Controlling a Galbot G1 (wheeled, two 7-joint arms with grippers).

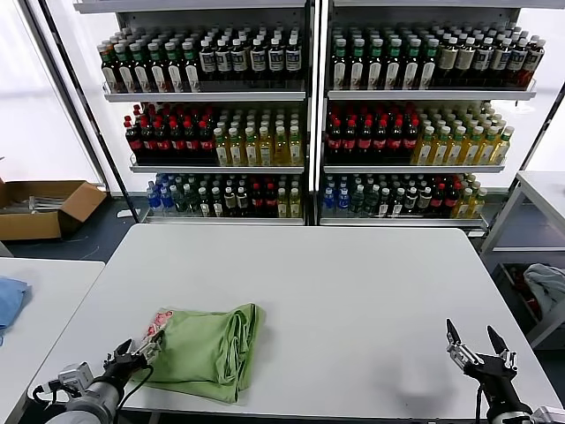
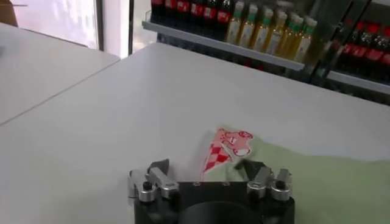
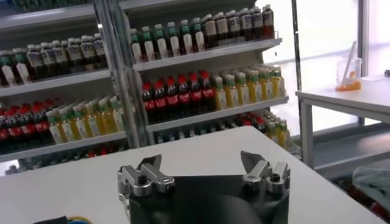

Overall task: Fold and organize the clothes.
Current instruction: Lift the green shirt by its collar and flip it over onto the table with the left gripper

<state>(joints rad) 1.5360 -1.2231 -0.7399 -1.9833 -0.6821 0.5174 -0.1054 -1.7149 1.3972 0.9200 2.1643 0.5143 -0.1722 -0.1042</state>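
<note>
The clothes are one light green polo shirt [image 1: 207, 349], lying folded in a bunched rectangle near the front left of the white table [image 1: 353, 283]. Its red-and-white checkered logo [image 1: 159, 320] shows at the left corner. My left gripper [image 1: 134, 352] sits low at that corner and is open. In the left wrist view, the gripper [image 2: 204, 165] straddles the shirt's edge [image 2: 317, 182] just below the logo [image 2: 228, 146], one finger over bare table and the other over green fabric. My right gripper [image 1: 470, 331] hovers at the front right, open and empty [image 3: 200, 158].
Shelves of bottles [image 1: 305, 115] stand behind the table. A second table [image 1: 44, 327] adjoins on the left with a blue cloth [image 1: 9, 300] on it. A cardboard box [image 1: 44, 208] lies on the floor. A grey-blue cloth [image 1: 547, 287] lies at the right under a side table [image 1: 543, 190].
</note>
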